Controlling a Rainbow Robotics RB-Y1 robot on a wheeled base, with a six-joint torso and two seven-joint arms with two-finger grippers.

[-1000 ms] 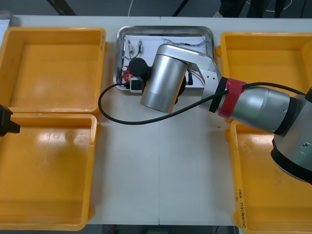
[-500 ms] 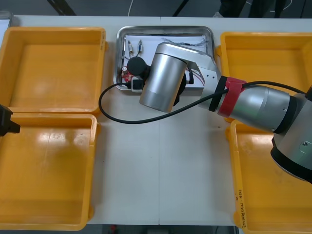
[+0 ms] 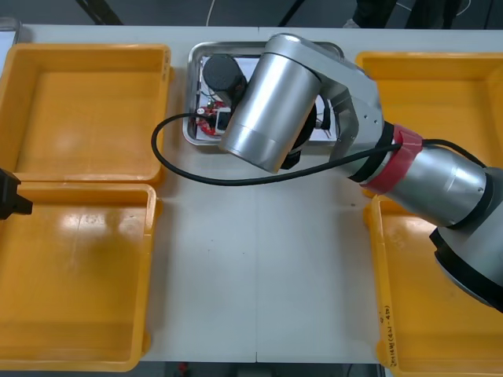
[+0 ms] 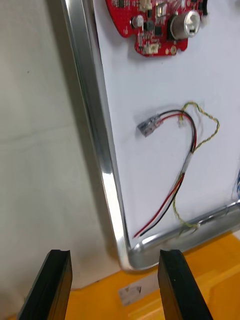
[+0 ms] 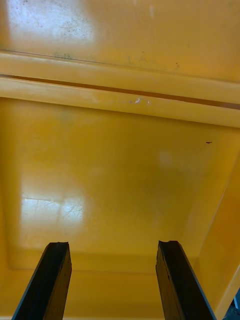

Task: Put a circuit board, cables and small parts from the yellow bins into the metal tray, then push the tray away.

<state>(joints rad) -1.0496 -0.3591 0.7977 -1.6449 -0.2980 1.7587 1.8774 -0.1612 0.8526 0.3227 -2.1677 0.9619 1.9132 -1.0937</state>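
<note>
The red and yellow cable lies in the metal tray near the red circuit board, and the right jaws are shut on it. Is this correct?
Not quite. The red and yellow cable lies in the metal tray near the red circuit board, but the right jaws are open, not shut on it, as the right wrist view shows.

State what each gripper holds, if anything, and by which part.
Nothing: right gripper open over a corner of the metal tray, left gripper open over a yellow bin.
</note>
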